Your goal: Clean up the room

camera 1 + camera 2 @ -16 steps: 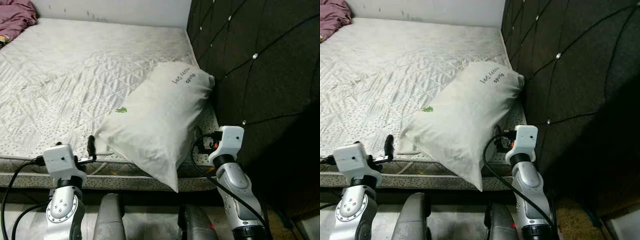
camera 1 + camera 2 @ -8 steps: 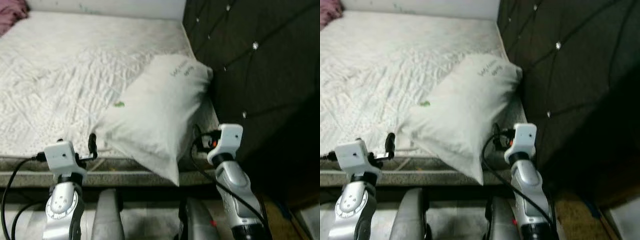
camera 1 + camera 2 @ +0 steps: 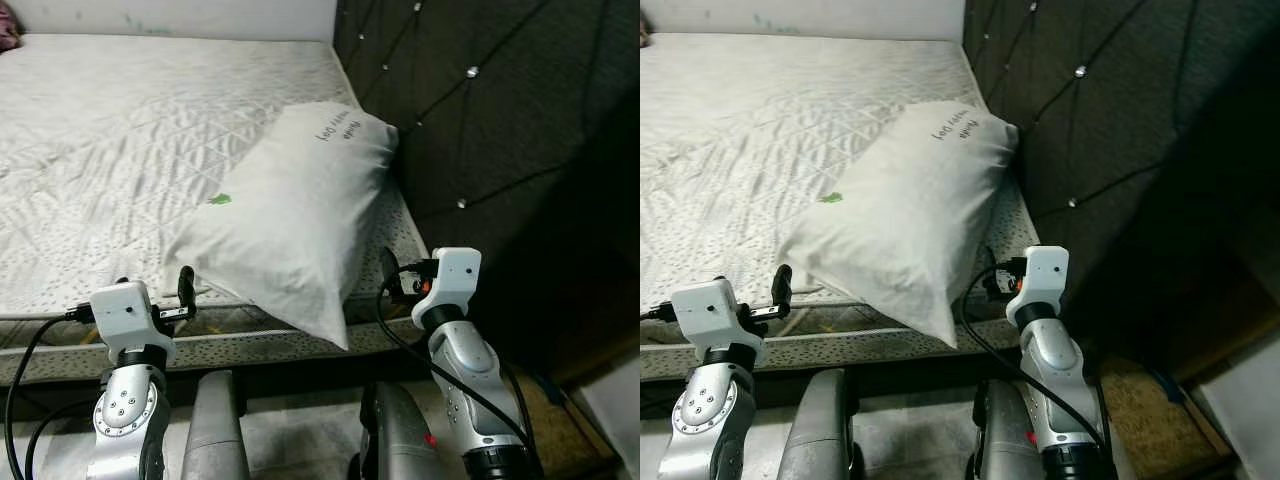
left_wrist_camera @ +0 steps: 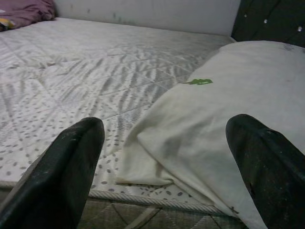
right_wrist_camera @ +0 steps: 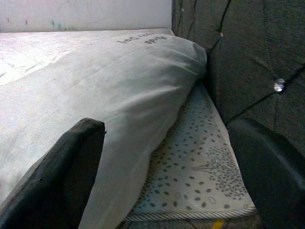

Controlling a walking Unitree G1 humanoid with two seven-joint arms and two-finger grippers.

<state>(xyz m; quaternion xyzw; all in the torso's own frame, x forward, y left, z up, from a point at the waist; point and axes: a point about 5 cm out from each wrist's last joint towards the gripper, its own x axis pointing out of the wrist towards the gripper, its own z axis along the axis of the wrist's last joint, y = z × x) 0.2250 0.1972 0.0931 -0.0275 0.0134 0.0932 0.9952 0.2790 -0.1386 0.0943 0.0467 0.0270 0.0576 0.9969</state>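
Observation:
A white pillow (image 3: 290, 215) with dark lettering and a small green mark lies slanted on the bare quilted mattress (image 3: 110, 140), its far end against the dark tufted headboard (image 3: 480, 110). Its near corner hangs over the mattress's front edge. My left gripper (image 3: 184, 291) is open just off that front edge, left of the pillow's near side; in the left wrist view its fingers (image 4: 71, 162) are spread before the pillow (image 4: 224, 114). My right gripper (image 3: 390, 275) is open at the pillow's right side, between the pillow (image 5: 95, 86) and the headboard (image 5: 248, 52).
A purple cloth (image 4: 26, 10) lies bunched at the mattress's far left corner by the white wall (image 3: 170, 15). The headboard closes off the right side. Brown floor (image 3: 560, 400) and a pale object (image 3: 1250, 400) show to the lower right.
The camera has swung to the right, so the whole scene has slid left and the purple cloth is now at the edge. Pillow and both grippers keep their places.

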